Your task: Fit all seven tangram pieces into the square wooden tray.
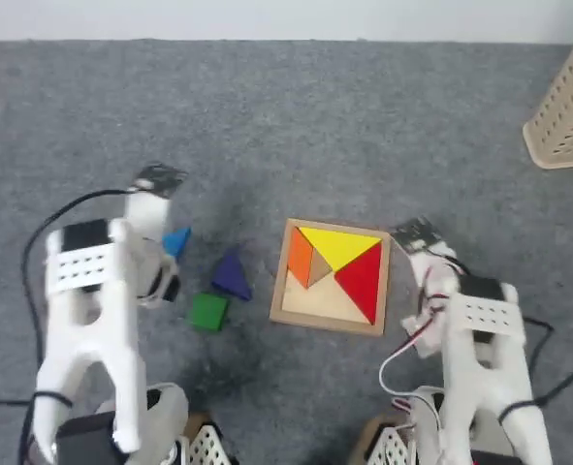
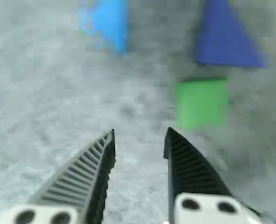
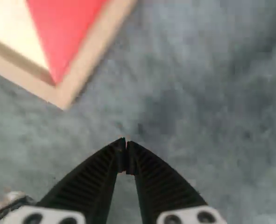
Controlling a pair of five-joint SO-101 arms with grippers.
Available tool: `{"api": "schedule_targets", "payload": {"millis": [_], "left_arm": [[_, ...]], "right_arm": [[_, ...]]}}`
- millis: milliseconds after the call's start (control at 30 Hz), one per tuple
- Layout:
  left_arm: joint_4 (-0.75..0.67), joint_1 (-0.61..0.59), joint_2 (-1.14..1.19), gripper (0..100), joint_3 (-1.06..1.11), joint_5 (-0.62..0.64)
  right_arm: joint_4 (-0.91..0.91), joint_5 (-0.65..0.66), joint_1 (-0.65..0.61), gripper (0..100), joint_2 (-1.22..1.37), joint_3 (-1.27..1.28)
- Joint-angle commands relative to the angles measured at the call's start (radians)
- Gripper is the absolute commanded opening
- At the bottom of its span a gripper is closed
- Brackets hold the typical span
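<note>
The square wooden tray point(image 1: 279, 308) lies mid-table holding a yellow triangle point(image 1: 339, 245), a red triangle point(image 1: 364, 276), an orange piece point(image 1: 299, 260) and a small tan piece point(image 1: 319, 270). Left of the tray on the carpet are a dark blue triangle point(image 1: 231, 273), a green square point(image 1: 207, 311) and a light blue piece point(image 1: 177, 241). My left gripper point(image 2: 138, 140) is open above bare carpet, short of the green square point(image 2: 201, 102), with the dark blue triangle point(image 2: 225, 39) and light blue piece point(image 2: 106, 21) beyond. My right gripper point(image 3: 126, 145) is shut and empty, beside the tray's corner point(image 3: 63, 95) and the red triangle point(image 3: 63, 28).
Grey carpet covers the table. A perforated beige container point(image 1: 567, 107) stands at the far right edge. The left arm point(image 1: 97, 291) rises left of the loose pieces, the right arm point(image 1: 470, 334) just right of the tray. Open carpet stretches behind the tray.
</note>
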Motion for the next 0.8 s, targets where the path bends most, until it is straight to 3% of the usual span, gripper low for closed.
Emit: {"api": "schedule_targets", "payload": {"millis": [0,200,433,767], "left_arm": [[0.049,0.118,0.003,18,-0.061,0.041],[0.018,0.193,0.123,21,-0.053,0.043],[-0.091,0.204,0.347,21,-0.059,0.040],[-0.184,0.275,0.420,21,-0.054,0.080]], "right_arm": [[-0.021,0.060,0.077,1.0,-0.047,0.018],[-0.140,0.055,0.087,1.0,-0.051,0.133],[-0.134,0.054,0.091,1.0,-0.054,0.133],[-0.134,0.055,0.090,1.0,-0.054,0.135]]}}
